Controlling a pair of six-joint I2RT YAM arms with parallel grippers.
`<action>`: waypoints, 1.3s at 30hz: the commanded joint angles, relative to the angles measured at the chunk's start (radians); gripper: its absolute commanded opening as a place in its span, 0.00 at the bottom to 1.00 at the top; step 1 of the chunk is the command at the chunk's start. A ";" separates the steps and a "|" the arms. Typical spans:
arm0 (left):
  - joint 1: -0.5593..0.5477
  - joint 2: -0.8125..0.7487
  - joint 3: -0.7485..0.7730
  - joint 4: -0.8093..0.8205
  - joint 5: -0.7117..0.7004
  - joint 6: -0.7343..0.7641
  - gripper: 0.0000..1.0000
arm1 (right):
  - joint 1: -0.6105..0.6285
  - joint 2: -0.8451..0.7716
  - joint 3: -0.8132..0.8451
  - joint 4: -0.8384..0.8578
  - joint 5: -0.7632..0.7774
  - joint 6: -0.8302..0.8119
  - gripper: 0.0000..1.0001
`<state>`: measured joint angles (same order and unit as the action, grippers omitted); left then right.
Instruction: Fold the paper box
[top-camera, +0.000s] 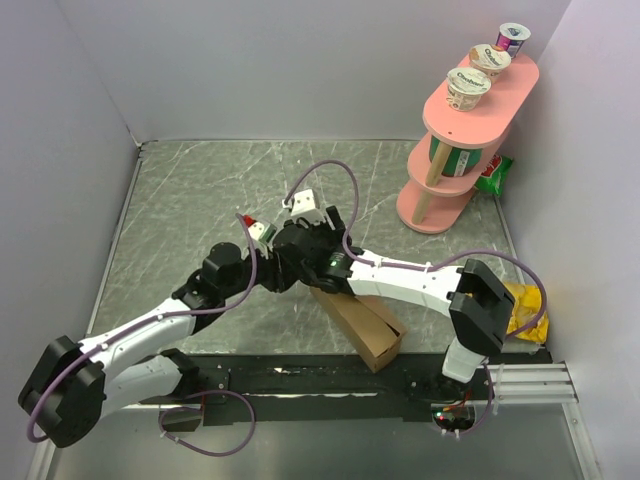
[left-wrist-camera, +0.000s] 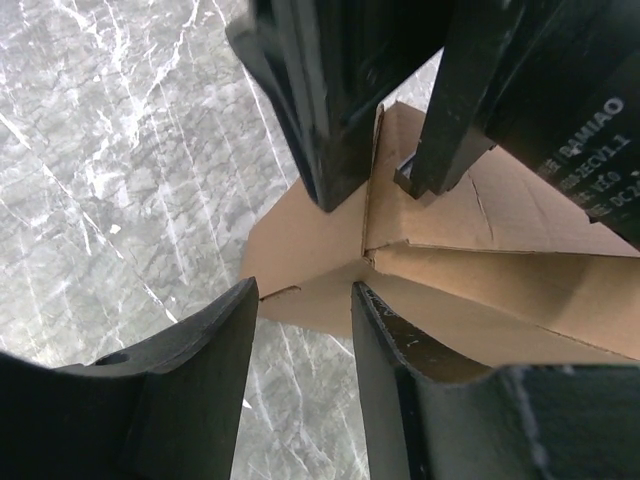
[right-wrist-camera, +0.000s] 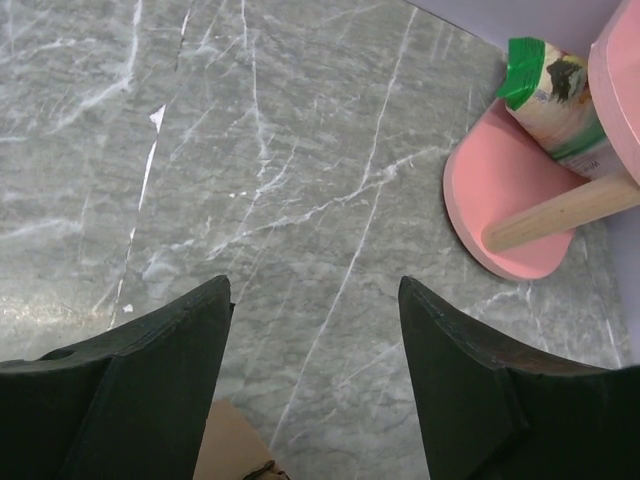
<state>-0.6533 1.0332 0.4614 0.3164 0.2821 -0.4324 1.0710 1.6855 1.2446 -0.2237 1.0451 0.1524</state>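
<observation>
Paper box (top-camera: 372, 335) was seen on the grey marble-veined table top (top-camera: 200, 200), well apart from the pink tiered stand (top-camera: 505, 90) and nearer the arm bases than that stand. Plain brown cardboard, unprinted, matte, with sharp creases. It was part folded into a shallow rectangular shape, and its far end was hidden under the right arm's black wrist and gripper.

In the left wrist view, folded walls and a pointed flap with a small notch were shown. Two black parts of the right arm (left-wrist-camera: 330, 90) were seen over the box, with an upright flap edge between them.

Left gripper (left-wrist-camera: 305, 295): the black fingers were held part-way apart with the flap corner at their tips. Marble was visible through the gap, so no clamp on the cardboard could be confirmed.

Right gripper (right-wrist-camera: 315, 290): the fingers were spread wide with nothing between them but bare marble. It was pointed toward the open marble at the back, and only a cardboard corner was seen at the bottom of its view.

The stand had rounded pink shelves on pale wooden dowels (right-wrist-camera: 565, 210). Three foil-lidded cups (top-camera: 468, 88) were lined up on its top shelf, and a glossy green packet (top-camera: 493, 175) was leaned at its base. A crinkled yellow bag (top-camera: 522, 305) was seen well apart from the stand, on the arm-base side.
</observation>
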 joint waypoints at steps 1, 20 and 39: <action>0.006 -0.024 0.051 0.020 -0.009 -0.011 0.49 | -0.005 0.001 -0.008 -0.157 -0.089 -0.019 0.80; 0.020 -0.176 0.129 -0.178 0.043 0.009 0.75 | -0.169 -0.323 0.101 -0.344 -0.590 0.059 1.00; 0.052 -0.013 0.263 -0.077 0.160 -0.092 0.85 | -0.044 -1.101 -0.330 -0.539 -0.904 0.206 1.00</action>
<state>-0.6044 0.9760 0.6731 0.1562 0.3637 -0.4873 0.9539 0.7403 0.9714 -0.7097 0.1715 0.2737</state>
